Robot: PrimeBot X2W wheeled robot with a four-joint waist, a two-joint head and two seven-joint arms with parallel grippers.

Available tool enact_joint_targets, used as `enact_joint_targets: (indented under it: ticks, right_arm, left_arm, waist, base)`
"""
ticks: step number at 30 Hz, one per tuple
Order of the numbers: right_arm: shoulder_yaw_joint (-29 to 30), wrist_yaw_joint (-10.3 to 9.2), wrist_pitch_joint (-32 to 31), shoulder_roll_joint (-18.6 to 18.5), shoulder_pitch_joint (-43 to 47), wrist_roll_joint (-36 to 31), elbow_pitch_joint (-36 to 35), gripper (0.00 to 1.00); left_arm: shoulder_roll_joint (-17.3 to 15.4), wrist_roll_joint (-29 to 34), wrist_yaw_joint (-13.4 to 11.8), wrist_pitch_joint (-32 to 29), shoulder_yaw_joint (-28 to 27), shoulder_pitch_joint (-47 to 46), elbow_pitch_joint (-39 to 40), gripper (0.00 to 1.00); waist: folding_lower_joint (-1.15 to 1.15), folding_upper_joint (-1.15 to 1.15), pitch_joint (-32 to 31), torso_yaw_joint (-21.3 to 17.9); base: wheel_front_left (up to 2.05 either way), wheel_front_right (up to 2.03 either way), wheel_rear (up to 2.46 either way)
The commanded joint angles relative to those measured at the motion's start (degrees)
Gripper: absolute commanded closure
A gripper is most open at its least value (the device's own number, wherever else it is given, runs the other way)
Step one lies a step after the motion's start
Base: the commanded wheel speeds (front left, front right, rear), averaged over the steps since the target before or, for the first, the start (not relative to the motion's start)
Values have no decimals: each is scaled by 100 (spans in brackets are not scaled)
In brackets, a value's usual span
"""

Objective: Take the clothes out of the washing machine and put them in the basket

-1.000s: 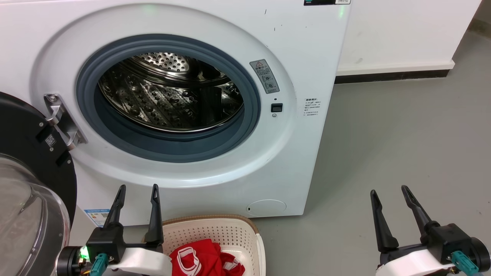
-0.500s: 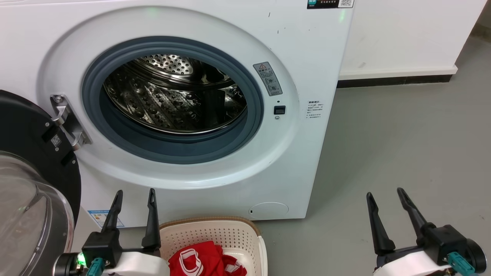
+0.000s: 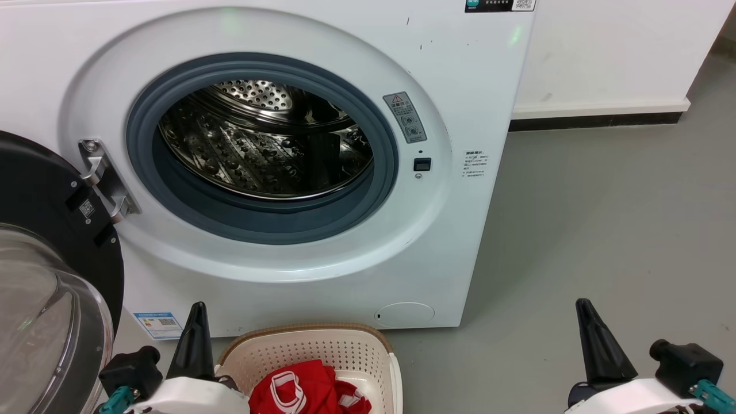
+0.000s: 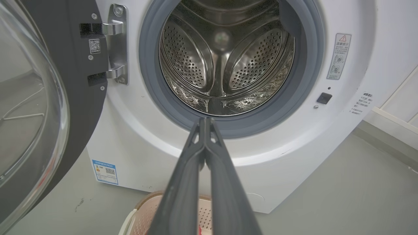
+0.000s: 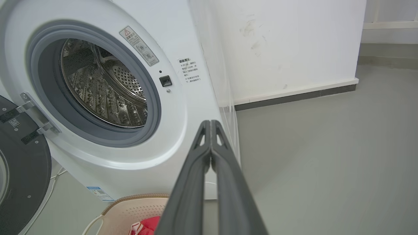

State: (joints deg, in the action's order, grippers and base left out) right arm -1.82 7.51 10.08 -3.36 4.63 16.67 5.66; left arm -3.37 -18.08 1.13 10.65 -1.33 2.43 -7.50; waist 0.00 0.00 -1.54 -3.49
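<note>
Both jaws closed from spread, left gripper (image 3: 198, 307) beside basket (image 3: 322, 351), right gripper (image 3: 583, 305) over floor (image 3: 604, 201), both level

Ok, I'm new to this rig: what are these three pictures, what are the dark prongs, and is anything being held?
The wide picture comes from the robot's head, looking down at the washing machine, its door swung open to the left. The other two come from cameras on each wrist, looking along that arm's fingers. The dark prongs are the left gripper and right gripper; each has its two fingers pressed together, holding nothing. The steel drum looks empty as far as these views reach. On the grey floor before the machine stands the basket, with red clothes in it.
</note>
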Motion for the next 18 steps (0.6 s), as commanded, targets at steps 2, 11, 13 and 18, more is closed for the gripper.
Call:
enact_joint_targets:
  ticks: [2, 11, 13, 18]
  right_arm:
    - [15, 0, -46, -58, -236, 438, -34, 100]
    - [40, -1, -174, -99, -343, 1317, 65, 100]
    - [47, -1, -205, -107, -364, 1521, 86, 100]
    - [69, -1, -286, -124, -424, 2015, 140, 100]
  left_arm:
    - [-18, -387, 55, -65, -37, -185, 54, 100]
    - [-12, -1198, 124, -241, -79, -260, -10, 100]
    - [-10, -1389, 141, -286, -92, -279, -26, 100]
    - [-6, -1849, 179, -392, -124, -325, -72, 100]
  waist:
    - [0, 0, 4, 8]
    - [0, 0, 16, 32]
    - [0, 0, 19, 39]
    - [0, 0, 27, 54]
  base:
    - [0, 0, 0]
    - [0, 0, 0]
    - [0, 0, 0]
    - [0, 0, 0]
